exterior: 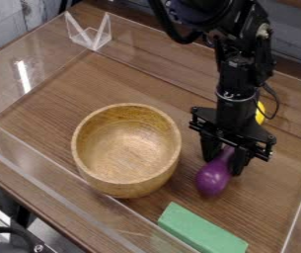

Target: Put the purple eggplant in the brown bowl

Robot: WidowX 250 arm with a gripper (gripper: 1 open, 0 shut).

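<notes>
The purple eggplant [213,179] lies on the wooden table just right of the brown bowl [126,148], its fat end toward the camera. My gripper [228,159] points straight down over the eggplant's far, narrow end, and its black fingers are shut on that end. The eggplant still rests on the table. The bowl is empty, and its right rim sits close to the eggplant without touching it.
A flat green block [201,230] lies at the near edge, below the eggplant. Clear acrylic walls [35,69] surround the table, with a small clear stand [88,32] at the far left corner. The black arm [239,49] rises behind the gripper.
</notes>
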